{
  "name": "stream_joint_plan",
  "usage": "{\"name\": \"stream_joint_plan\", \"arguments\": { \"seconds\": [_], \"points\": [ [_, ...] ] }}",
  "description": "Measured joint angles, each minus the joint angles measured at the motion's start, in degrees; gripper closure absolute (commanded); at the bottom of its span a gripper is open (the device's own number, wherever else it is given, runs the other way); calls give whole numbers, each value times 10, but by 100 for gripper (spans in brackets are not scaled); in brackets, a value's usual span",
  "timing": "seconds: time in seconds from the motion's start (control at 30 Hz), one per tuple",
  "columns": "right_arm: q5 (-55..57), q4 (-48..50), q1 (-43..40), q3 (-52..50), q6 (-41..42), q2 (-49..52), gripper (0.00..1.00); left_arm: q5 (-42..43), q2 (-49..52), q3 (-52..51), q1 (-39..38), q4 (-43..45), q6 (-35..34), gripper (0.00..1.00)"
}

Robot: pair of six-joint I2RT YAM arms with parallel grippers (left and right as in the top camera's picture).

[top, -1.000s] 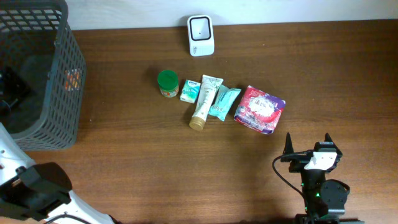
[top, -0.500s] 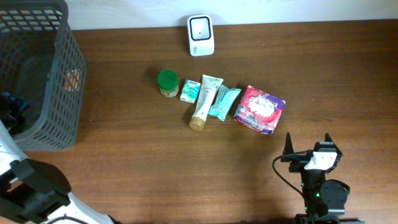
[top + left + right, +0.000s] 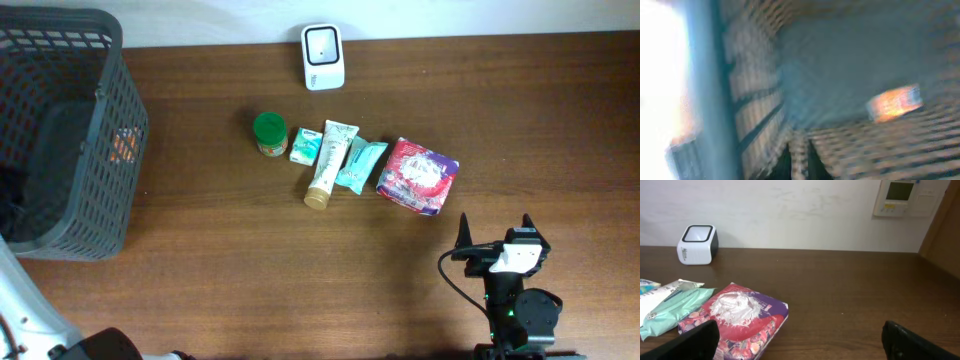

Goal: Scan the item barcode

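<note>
While right pincer wide open and empty, grey basket with orange item inside; left pincer unclear.

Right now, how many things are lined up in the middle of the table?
5: a green-lidded jar at the left, then a small teal box, a tube, a teal packet, and a red packet at the right. The basket may hide more.

mock shop checkout, barcode scanner, basket

A white wall panel hangs behind the brown wooden table.
</note>
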Motion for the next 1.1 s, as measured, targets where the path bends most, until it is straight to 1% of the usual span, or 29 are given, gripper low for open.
{"name": "stream_joint_plan", "arguments": {
  "seconds": [0.03, 0.07, 0.1, 0.17, 0.23, 0.33, 0.4, 0.53, 0.6, 0.63, 0.7, 0.8, 0.93, 1.03, 1.1],
  "points": [
    [0, 0, 0, 0, 0, 0, 1, 20, 2, -1, 1, 68, 34, 10],
    [0, 0, 0, 0, 0, 0, 1, 50, 6, -2, 1, 144, 75, 8],
    [0, 0, 0, 0, 0, 0, 1, 72, 9, -1, 1, 181, 101, 7],
    [0, 0, 0, 0, 0, 0, 1, 127, 16, -1, 1, 277, 141, 0],
    [0, 0, 0, 0, 0, 0, 2, 195, 28, -1, 0, 366, 165, 1],
    [0, 0, 0, 0, 0, 0, 1, 239, 60, 0, -12, 424, 178, 1],
    [0, 0, 0, 0, 0, 0, 1, 245, 88, 0, -21, 436, 181, 1],
    [0, 0, 0, 0, 0, 0, 1, 250, 197, 0, -28, 436, 186, 0],
    [0, 0, 0, 0, 0, 0, 1, 274, 241, 0, -27, 435, 186, 6],
    [0, 0, 0, 0, 0, 0, 1, 285, 259, 0, -28, 433, 188, 7],
    [0, 0, 0, 0, 0, 0, 1, 318, 295, 0, -28, 428, 188, 3],
    [0, 0, 0, 0, 0, 0, 1, 339, 328, 0, -29, 414, 192, 7],
    [0, 0, 0, 0, 0, 0, 1, 343, 350, -1, -37, 393, 240, 7],
    [0, 0, 0, 0, 0, 0, 2, 345, 362, -1, -46, 370, 259, 11],
    [0, 0, 0, 0, 0, 0, 1, 335, 382, -1, -48, 344, 263, 16]
  ]
}}
